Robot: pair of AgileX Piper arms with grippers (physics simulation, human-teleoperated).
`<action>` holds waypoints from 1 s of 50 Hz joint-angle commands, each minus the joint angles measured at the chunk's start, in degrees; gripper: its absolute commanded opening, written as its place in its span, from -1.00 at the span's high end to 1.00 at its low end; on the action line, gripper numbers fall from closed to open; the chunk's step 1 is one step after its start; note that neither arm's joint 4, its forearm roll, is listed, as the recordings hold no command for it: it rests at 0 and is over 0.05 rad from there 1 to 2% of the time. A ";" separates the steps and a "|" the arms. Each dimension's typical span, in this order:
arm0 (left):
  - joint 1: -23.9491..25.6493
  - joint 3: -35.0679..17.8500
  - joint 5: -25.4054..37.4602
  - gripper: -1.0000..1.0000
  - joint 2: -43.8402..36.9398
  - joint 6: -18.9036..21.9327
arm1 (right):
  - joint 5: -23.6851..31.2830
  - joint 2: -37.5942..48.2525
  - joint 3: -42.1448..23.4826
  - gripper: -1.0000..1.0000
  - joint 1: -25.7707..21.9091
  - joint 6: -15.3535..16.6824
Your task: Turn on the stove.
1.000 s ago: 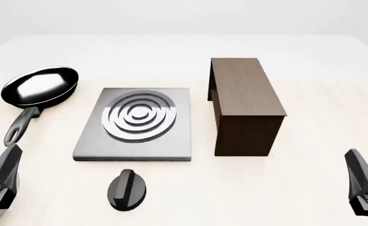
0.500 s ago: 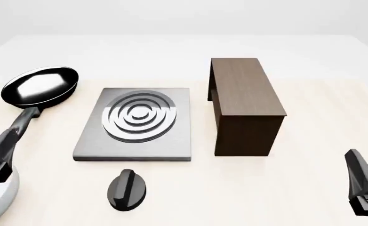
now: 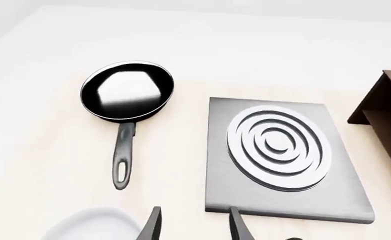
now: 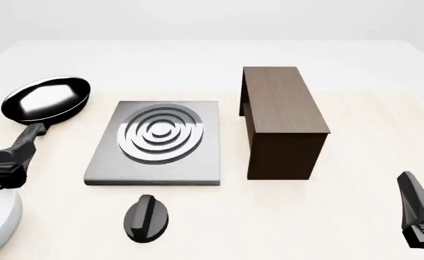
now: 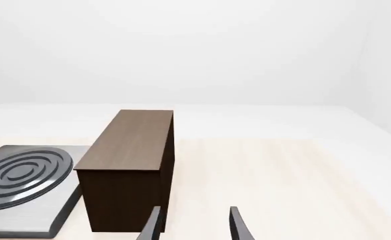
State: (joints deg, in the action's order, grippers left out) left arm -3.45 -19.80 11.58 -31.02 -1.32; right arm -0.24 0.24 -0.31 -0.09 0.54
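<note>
The flat grey metal slab of the stove [image 4: 154, 143], with its concentric burner rings, lies mid-worktop, and its small black teardrop knob [image 4: 146, 217] sits apart from it on the near side, just in front of the slab's front edge. My left pincer [image 4: 6, 165] hangs at the left edge of the pale worktop [image 4: 357, 108], right over the handle of the black round frying pan [image 4: 47, 99]; in its own wrist view the fingers [image 3: 153, 227] stand parted with nothing between them. My right pincer [image 5: 191, 225] is likewise spread and empty, parked low on the right, well apart from everything.

The knob is not yet touched, and I judge the left arm the closer one to reach it. The risks as I see them: sweeping across low could clip the pan handle and shove the pan. Coming down off-centre on the knob's raised ridge could push the knob along the worktop rather than turn it. If the right pincer goes instead, the tall dark-brown wooden box [image 4: 281, 122] stands near its path and could be knocked.
</note>
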 commanded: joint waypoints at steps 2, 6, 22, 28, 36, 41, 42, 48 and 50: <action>0.99 -0.50 -0.50 -1.00 -7.33 -3.15 | 0.01 -0.03 0.03 -1.00 0.01 -0.02; 1.91 -0.38 -0.39 -1.00 -9.46 -4.14 | 0.03 -0.02 0.04 -1.00 0.00 -0.06; 4.22 0.82 -0.96 -1.00 -16.56 -3.12 | 0.01 -0.03 0.03 -1.00 -0.01 -0.04; 6.04 1.34 -1.58 -1.00 -18.62 -3.53 | 0.03 -0.02 0.04 -1.00 0.02 -0.07; 8.29 1.77 -1.71 -1.00 -20.76 -3.03 | 0.02 -0.02 0.04 -1.00 0.00 -0.06; 10.83 2.27 -2.00 -1.00 -21.79 -3.73 | 0.02 -0.02 0.04 -1.00 0.00 -0.05; 11.01 2.57 -2.23 -1.00 -21.89 -3.82 | 0.02 -0.02 0.04 -1.00 0.00 -0.05; 14.05 3.54 -3.40 -1.00 -23.68 -5.97 | 0.01 -0.03 0.04 -1.00 0.00 -0.05; 14.32 3.70 -3.43 -1.00 -23.51 -6.05 | 0.02 -0.02 0.04 -1.00 0.01 -0.06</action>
State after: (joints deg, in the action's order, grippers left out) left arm 7.41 -17.55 10.11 -52.34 -5.05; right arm -0.24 0.25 -0.31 -0.09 0.54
